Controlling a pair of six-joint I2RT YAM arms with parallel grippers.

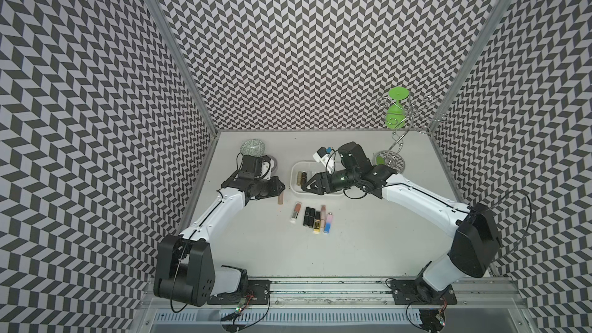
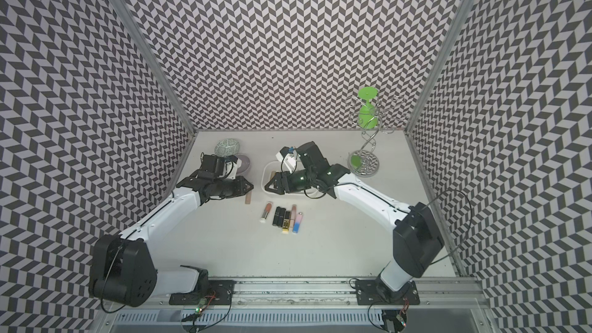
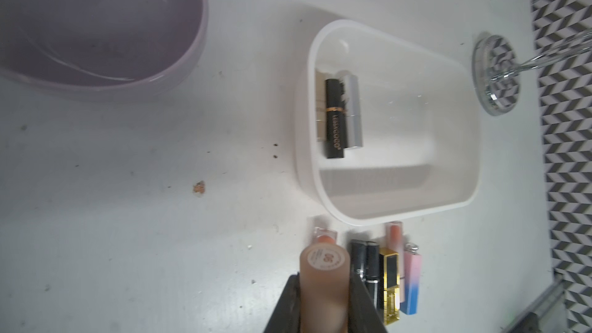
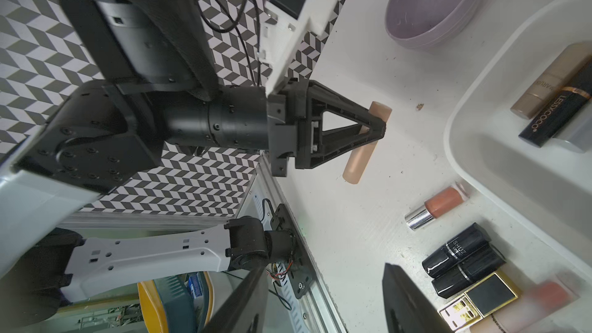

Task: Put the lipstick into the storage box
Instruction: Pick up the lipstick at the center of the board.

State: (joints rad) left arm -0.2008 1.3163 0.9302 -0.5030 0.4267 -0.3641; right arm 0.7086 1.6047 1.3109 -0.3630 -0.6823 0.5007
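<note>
My left gripper is shut on a frosted peach lipstick, held crosswise well above the table, left of the storage box. The white storage box holds a tan, a black and a silver tube along one wall. Hovering over the box's near left corner, my right gripper is open with nothing between its fingers. Several more lipsticks lie in a row in front of the box.
A lilac bowl sits behind my left wrist, with a green-patterned bowl further back. A chrome wire stand with green pieces is at the back right. Patterned walls close in three sides.
</note>
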